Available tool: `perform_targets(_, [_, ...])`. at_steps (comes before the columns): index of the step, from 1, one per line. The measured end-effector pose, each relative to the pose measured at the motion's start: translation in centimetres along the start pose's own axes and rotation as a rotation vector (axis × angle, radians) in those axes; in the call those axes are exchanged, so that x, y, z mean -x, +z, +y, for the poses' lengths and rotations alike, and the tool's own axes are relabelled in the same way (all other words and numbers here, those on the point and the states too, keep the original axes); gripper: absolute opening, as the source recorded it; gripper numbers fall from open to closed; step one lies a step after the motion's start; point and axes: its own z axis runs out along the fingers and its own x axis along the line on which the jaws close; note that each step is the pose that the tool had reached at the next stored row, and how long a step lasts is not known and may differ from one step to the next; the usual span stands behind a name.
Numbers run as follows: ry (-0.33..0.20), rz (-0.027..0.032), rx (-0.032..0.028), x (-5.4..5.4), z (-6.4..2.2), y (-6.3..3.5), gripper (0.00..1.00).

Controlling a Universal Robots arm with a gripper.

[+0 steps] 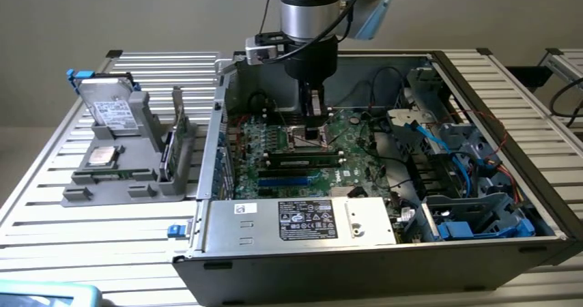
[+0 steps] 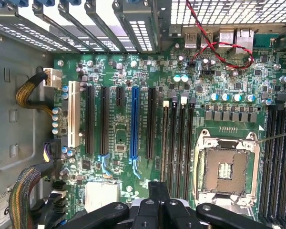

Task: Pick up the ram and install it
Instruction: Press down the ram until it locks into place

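One long, narrow green ram stick [image 1: 304, 162] with dark chips lies seated lengthwise in a black slot on the large green motherboard [image 1: 342, 140] inside the open grey computer case [image 1: 364, 252]; the black pincer [image 1: 315, 131] hovers above the board, clenched

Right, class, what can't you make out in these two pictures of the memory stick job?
- The print on the label: exterior view, too small to read.
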Motion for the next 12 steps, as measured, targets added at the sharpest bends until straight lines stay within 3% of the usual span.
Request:
perform_targets(9, [0.000, -0.0003, 0.0001, -0.03, 0.00, 0.00, 0.11])
perform_targets(12, [0.025, 0.0000, 0.0065, -0.03, 0.00, -0.03, 0.11])
